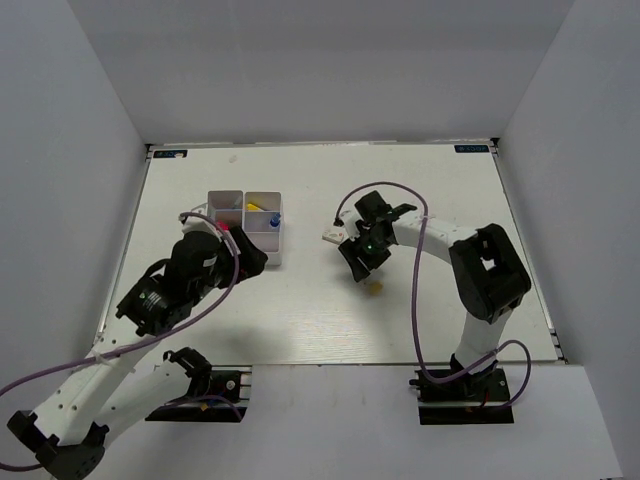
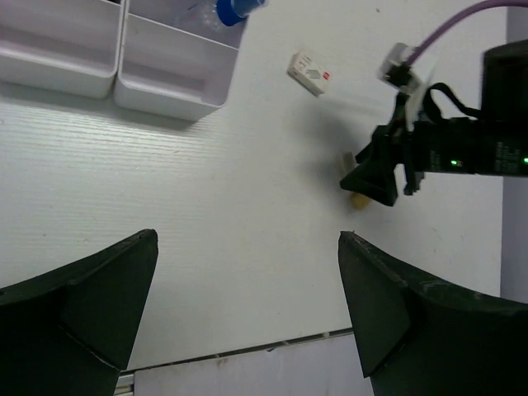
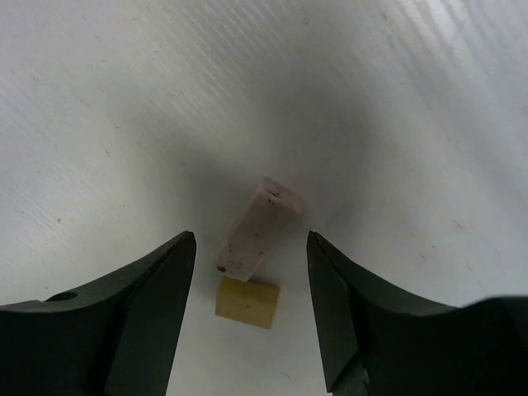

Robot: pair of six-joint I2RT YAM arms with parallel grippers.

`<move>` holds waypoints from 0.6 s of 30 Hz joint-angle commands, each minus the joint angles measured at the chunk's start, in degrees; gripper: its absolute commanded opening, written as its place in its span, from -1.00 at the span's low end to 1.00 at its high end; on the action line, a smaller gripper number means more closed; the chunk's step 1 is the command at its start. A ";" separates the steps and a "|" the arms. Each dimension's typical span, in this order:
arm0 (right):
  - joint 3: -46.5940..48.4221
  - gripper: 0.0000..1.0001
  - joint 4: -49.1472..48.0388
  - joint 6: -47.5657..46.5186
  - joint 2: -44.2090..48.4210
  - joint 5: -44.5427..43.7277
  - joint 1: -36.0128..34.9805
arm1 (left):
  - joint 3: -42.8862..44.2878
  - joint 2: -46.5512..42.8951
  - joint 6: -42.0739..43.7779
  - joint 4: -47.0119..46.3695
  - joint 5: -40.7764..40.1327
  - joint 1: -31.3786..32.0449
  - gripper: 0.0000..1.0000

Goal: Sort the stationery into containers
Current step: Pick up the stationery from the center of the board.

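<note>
Hovering jaws apart, the right gripper [image 3: 249,241] straddles a small white rectangular eraser [image 3: 258,224] right of the white compartmented plastic box [image 1: 270,252], a tan eraser block [image 3: 247,302] just beside it; light, firm, grippy, likely best pinched across its long sides; left gripper [image 2: 247,247] gapes empty

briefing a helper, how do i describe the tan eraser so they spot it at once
Find the white organizer box on the left, then look right to the right arm's hand. Under that open hand lie two pieces close together: the tan eraser is the short, squarish yellow-brown block, while the white eraser beside it is longer and pale.
</note>
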State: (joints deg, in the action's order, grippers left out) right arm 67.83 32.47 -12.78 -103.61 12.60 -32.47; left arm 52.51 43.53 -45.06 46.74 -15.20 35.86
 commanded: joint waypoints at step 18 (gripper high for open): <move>19.84 -1.00 12.78 -14.97 -1.67 14.34 -7.60 | 21.22 4.99 13.85 -11.84 10.09 0.09 1.00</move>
State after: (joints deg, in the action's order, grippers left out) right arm 78.72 40.99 -18.48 -105.51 16.05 -38.72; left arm 69.91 48.36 -34.41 39.24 -8.40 35.86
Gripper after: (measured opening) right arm 0.253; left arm 0.997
